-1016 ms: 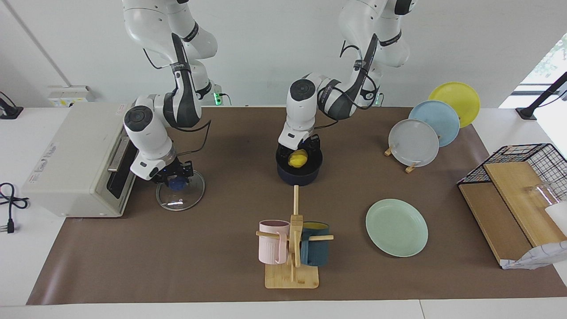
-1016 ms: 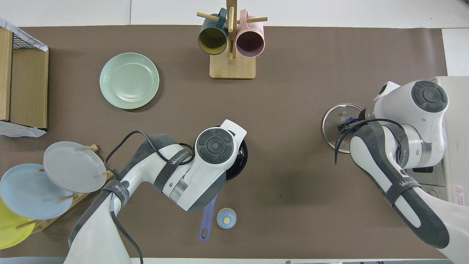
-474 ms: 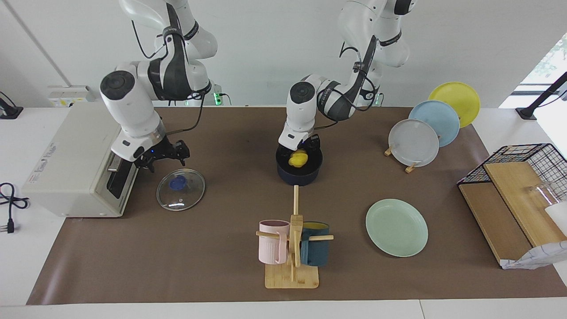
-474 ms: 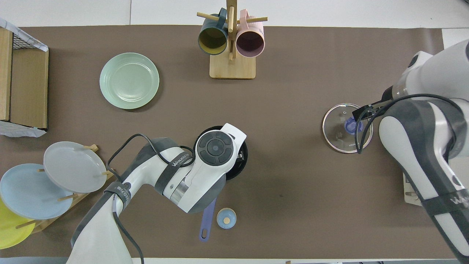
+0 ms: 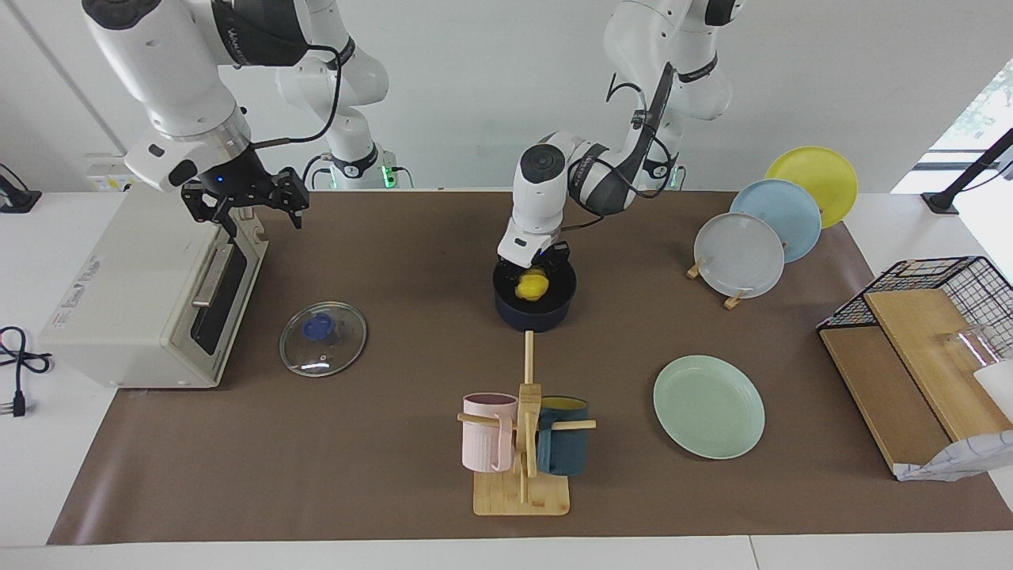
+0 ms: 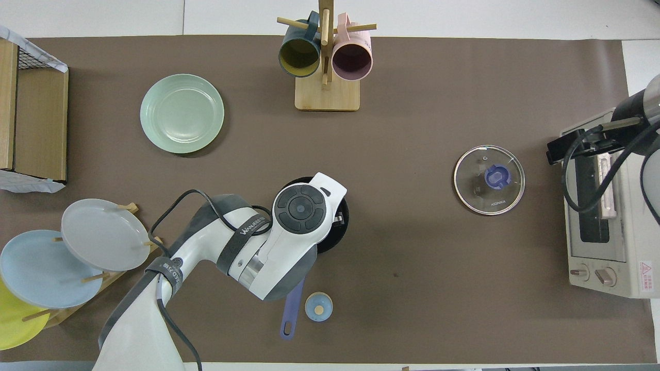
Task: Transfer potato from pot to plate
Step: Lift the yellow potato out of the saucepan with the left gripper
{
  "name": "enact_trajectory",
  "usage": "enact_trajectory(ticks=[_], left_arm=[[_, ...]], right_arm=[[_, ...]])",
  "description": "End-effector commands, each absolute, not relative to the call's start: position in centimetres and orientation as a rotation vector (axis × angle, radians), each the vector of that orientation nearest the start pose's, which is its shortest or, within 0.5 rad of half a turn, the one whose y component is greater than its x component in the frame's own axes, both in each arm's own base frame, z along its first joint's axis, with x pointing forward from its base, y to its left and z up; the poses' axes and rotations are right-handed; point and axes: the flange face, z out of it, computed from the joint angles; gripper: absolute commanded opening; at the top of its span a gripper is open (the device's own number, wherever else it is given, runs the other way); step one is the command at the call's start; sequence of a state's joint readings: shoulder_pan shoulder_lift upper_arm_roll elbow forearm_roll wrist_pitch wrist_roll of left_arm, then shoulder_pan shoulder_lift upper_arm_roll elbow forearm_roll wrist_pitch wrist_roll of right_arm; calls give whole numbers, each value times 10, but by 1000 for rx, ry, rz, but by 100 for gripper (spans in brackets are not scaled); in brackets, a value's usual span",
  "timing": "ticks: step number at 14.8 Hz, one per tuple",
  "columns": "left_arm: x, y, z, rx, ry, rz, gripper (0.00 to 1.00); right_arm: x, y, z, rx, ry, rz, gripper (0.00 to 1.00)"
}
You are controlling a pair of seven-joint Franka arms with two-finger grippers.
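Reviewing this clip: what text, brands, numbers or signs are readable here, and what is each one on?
"KONKA": on the glass lid, near its rim.
"WANJEEDA", roughly; the letters are small: on the strap around the left arm.
Red warning sticker on the toaster oven: too small to read.
Printing on the oven's top in the facing view: blurred, unreadable.

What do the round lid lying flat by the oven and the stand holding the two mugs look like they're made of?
The lid looks like clear glass with a metal rim and a blue, probably plastic, knob: the mat shows through it. The mug stand looks like pale bamboo or wood, matte, with faint grain.
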State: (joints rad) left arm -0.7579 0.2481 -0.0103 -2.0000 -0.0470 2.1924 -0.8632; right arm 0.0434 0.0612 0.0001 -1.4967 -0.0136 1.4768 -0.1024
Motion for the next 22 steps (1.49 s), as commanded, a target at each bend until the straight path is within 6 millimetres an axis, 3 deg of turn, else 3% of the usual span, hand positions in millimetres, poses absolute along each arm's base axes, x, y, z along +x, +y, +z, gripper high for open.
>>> enact_trajectory(ticks=[1,5,9,11,15,19,22], left_arm=[[418,-407,326,-3133,-192,111,0],[423,-405,333,-3138,-203,105,0],[438,-392,377,-3152,-255,132,0],[449,-387,400,-3165,-283,166,0],[480,-362,463,-3196,-301,224,0],[542,-290,526,-3260,-300,249,0],[598,-217,536,-3285,-263,209,0]], right_arm=[[556,11,618,-3130,-170,209,100],[551,-2,613,-3137,-130,242,100],[542,-5,618,-3138,-119,228,100],[525,-1,616,-3141,-100,203,100],[531,-1,614,-3168,-102,169,100],[537,8,615,-3201,-137,174,100],[536,9,618,-3190,-139,173,100]])
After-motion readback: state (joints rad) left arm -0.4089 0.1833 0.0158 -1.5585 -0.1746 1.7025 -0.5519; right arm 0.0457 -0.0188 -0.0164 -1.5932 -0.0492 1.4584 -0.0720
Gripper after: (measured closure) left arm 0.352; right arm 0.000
